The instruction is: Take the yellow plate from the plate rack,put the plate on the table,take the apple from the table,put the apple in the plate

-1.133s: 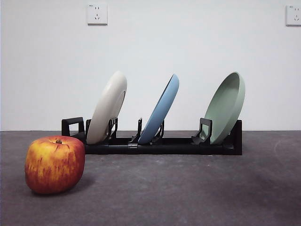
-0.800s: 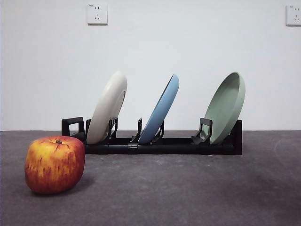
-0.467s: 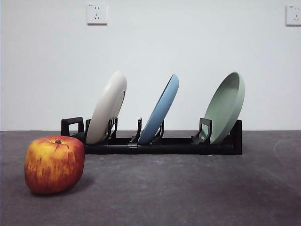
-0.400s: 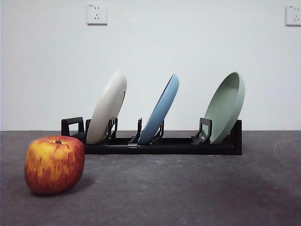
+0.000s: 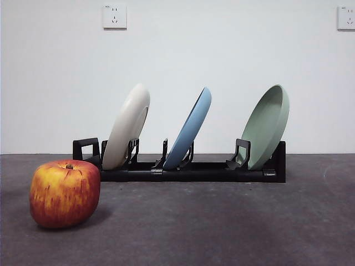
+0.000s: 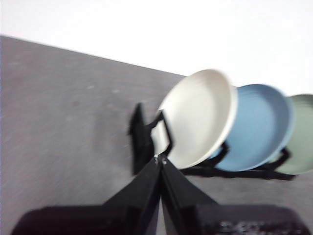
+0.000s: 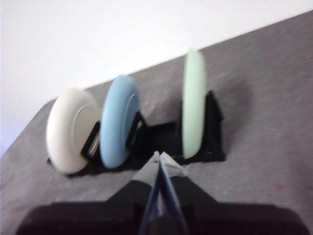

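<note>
Cream-coloured and matte, the yellow plate (image 5: 127, 126) stands on edge in the end slot of the plate rack (image 5: 183, 168), beside the rack's square handle loop, leaning the same way as the blue plate (image 5: 189, 129) and the pale green plate (image 5: 267, 127) farther along. The rack sits across the far part of the table (image 5: 222, 221), below a white wall with two sockets. The apple (image 5: 65, 193) rests well apart from it in the foreground, nearer the handle end.

Neither arm shows in the front view. The left gripper (image 6: 160, 164), jaws pressed together and holding nothing, looks down on the rack's handle end, the cream plate's face directly ahead of its tips. The right gripper (image 7: 160, 157), likewise closed and empty, faces the rack's opposite end, with the green plate nearest and the cream one farthest.

The left arm therefore appears better placed for the lift: the plate lies ahead of its fingers, rim upward, and the jaws would need to part before straddling that rim.
</note>
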You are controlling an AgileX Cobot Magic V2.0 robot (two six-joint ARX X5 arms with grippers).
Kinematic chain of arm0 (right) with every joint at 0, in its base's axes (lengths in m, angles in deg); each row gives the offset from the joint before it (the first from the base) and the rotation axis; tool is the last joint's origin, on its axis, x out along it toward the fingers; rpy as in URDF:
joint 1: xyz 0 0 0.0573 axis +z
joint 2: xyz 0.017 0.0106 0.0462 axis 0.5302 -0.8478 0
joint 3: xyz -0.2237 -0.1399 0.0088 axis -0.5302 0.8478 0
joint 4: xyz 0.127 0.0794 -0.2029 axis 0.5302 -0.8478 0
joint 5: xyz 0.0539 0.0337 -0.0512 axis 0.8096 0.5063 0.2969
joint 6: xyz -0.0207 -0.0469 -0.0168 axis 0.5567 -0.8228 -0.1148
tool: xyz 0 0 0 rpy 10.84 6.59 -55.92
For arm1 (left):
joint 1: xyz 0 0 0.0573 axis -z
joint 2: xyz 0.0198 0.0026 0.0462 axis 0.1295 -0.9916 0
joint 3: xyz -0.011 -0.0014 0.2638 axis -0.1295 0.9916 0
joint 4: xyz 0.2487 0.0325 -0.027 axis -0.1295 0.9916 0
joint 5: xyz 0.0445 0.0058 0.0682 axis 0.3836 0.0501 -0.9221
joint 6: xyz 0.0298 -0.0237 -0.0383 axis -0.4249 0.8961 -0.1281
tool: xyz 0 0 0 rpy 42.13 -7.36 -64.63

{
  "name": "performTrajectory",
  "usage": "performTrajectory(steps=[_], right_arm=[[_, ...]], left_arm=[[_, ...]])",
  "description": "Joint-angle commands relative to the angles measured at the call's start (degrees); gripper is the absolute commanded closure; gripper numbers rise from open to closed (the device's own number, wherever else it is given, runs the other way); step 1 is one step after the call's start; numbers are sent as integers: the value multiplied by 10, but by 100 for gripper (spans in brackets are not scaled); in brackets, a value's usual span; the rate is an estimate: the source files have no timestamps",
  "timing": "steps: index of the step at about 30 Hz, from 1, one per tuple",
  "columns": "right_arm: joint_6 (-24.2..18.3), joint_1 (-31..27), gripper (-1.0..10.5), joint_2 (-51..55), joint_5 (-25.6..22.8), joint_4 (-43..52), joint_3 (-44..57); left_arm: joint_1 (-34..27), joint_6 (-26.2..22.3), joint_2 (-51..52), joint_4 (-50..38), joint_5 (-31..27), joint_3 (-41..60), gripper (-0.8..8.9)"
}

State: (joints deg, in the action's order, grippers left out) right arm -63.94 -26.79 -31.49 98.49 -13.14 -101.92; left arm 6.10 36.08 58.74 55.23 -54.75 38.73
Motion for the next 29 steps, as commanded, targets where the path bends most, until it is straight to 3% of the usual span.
performTrajectory(steps=[1,7,10,12,15,26,29], right_arm=[[-29,0,953,-52,27,-17,-37],[-61,0,911,-153,94,-68,-109],[-62,1,694,-188,114,-77,-134],[-61,2,623,-202,118,-77,-144],[-61,6,627,-206,117,-76,-148],[-61,9,631,-206,117,-74,-148],[-61,9,631,-206,117,-75,-148]], left_arm=[[-1,-10,-59,-2,42,-55,821],[-1,-12,-185,24,143,-181,817],[2,-12,-250,50,193,-243,803],[10,-17,-293,67,212,-284,694],[28,-22,-347,85,212,-333,574],[103,-24,-566,107,198,-481,570],[120,-23,-617,109,169,-514,570]])
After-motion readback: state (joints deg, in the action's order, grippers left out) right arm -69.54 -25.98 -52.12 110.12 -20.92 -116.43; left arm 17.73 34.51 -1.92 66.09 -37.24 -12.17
